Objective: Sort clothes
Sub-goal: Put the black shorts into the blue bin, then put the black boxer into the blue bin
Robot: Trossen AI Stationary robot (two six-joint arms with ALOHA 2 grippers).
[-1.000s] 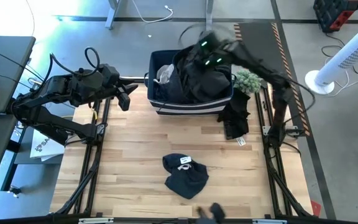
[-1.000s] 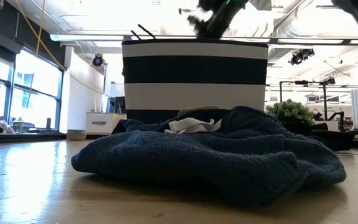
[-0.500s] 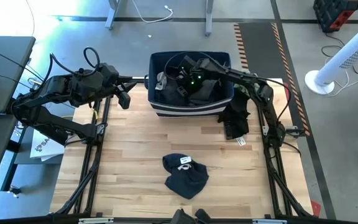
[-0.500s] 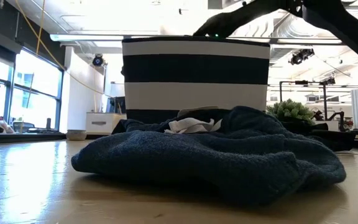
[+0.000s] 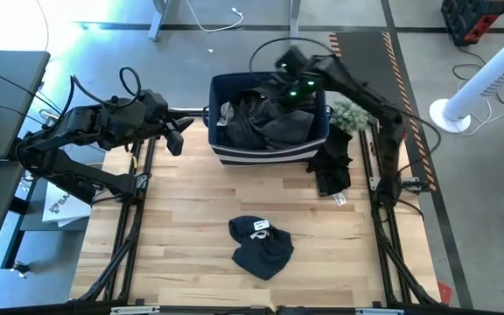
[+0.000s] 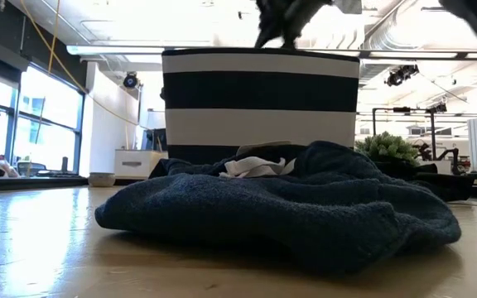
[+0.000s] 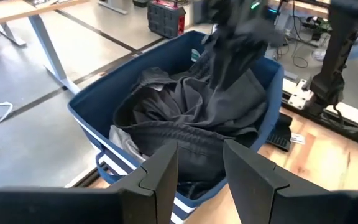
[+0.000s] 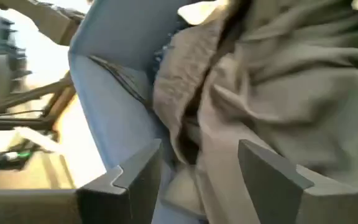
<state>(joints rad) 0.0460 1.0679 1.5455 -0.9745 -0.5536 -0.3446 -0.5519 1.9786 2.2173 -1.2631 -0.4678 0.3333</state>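
Observation:
The dark blue bin with white stripes [image 5: 269, 154] [image 6: 259, 99] stands at the table's far middle. It is filled with dark clothes [image 5: 265, 122] [image 7: 191, 118], and a pale piece [image 5: 229, 110] lies at its left side. My right gripper [image 5: 296, 90] [image 8: 197, 168] hovers open over the bin's far right part, pointing down at the pile. My left gripper [image 5: 180, 136] [image 7: 201, 180] waits open, left of the bin and above the table's edge. A navy garment [image 5: 261, 248] [image 6: 305, 207] lies crumpled on the table's near middle. My right gripper stands open over a raised fold of a dark garment [image 7: 229, 59] that peaks up from the pile toward it. The view there is blurred, and I cannot tell whether the fingers touch the cloth.
A black garment [image 5: 332, 166] lies on the table's right side beside the bin. A small green plant [image 5: 350, 112] [image 6: 387, 147] stands behind it. Bare wood lies between the bin and the navy garment. A white fan [image 5: 484, 87] stands on the floor at the right.
My right gripper carried a black garment down into the bin, then opened and rose toward the bin's far right side. The garment now lies on the pile inside the bin.

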